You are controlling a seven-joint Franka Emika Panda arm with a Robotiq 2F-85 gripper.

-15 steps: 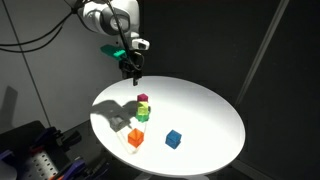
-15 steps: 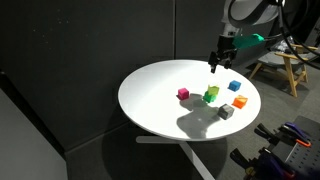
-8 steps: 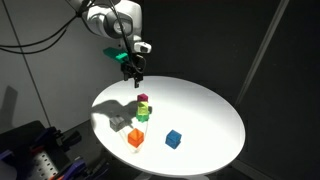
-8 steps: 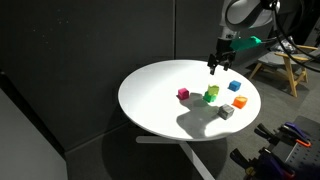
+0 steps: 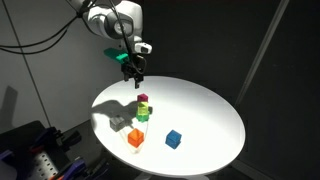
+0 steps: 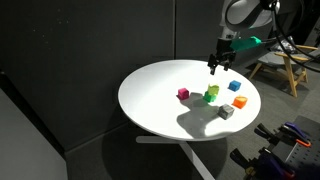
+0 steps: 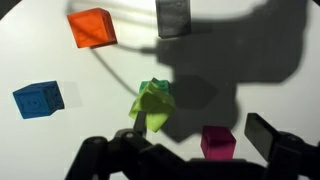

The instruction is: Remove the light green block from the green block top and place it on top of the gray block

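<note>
tool point(image 5: 134, 80) open, empty; sank a little, still moving | light green block point(image 7: 153, 100) untouched | gray block point(image 7: 173, 17) bare

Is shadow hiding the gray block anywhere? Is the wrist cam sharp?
Wrist view: the arm's shadow only borders the gray block, lit and readable; the gripper at the bottom is dark and blurred. In an exterior view the gray block sits at the shadow's edge, lit.

Lime cube point(image 7: 150, 110) atop green cube point(image 7: 157, 88); gray cube point(image 7: 174, 17) nearby.
</note>
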